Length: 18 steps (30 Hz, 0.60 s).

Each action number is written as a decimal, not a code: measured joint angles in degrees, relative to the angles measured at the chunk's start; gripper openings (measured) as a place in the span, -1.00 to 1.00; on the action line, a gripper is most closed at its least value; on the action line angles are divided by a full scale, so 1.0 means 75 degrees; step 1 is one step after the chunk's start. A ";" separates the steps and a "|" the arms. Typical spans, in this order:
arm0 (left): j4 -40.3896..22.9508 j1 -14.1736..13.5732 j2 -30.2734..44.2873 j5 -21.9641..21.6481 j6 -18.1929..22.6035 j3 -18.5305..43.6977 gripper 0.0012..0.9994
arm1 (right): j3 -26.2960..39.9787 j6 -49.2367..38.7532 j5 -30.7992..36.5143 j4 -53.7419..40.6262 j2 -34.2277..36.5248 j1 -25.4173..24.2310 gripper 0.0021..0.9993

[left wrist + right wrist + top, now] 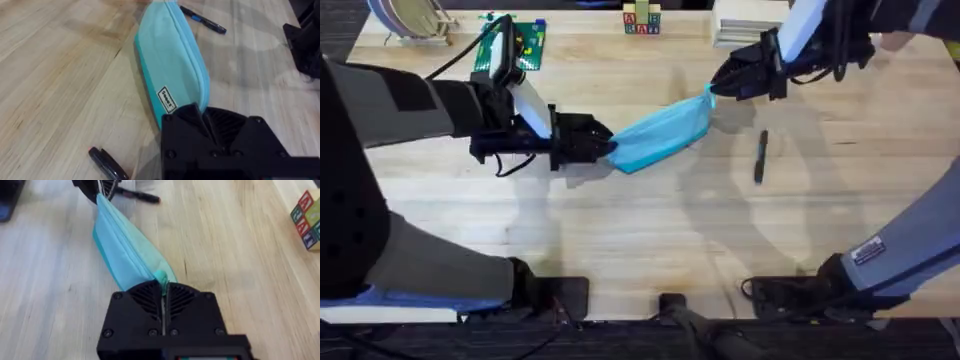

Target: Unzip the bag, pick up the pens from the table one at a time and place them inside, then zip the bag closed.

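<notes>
On the counter (650, 230), seen from overhead, I hold the bag (662, 135) stretched between my two arms. My left claw (605, 145) is closed on the near-left end of the bag; my right claw (717, 82) is closed at the far-right end, where the pull tab sits. The bag hangs taut and slanted between them, which I judge serves to steady the fabric so the zipper can slide. One pen (759, 157) lies on the bare wood just to the right of the bag, apart from it. A green board (520, 45), a stand with plates (410, 18) and lettered blocks (641, 20) sit along the far edge, well apart from the work.

In the left wrist view, my left claw (202, 117) is clamped on the end of the bag (170, 60); the zipper line runs along the top seam and looks closed. A pen with a bluish band (202, 20) lies beyond the far end of the bag, and a second dark pen (107, 164) lies on the wood beside my claw.

In the right wrist view, my right claw (162, 287) is pinched shut on the teal pull tab (160, 276). The bag (125, 242) runs away from it to the other claw (100, 187). Both pens are outside the bag, so I judge unzipping is the step in hand. The counter is pale plank wood, uncluttered around the bag.
</notes>
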 joint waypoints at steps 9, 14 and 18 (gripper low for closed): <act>0.0003 0.0000 0.0000 -0.0015 0.0003 0.0000 -0.92 | 0.0000 -0.0055 -0.0491 0.0006 0.0000 0.0372 -0.94; 0.0003 0.0000 0.0000 -0.0015 0.0003 0.0000 -0.92 | 0.0000 -0.0055 -0.0543 0.0012 0.0000 0.0738 -0.94; 0.0003 0.0000 0.0003 -0.0015 0.0003 0.0000 -0.92 | 0.0000 -0.0055 -0.0557 0.0012 0.0003 0.0994 -0.94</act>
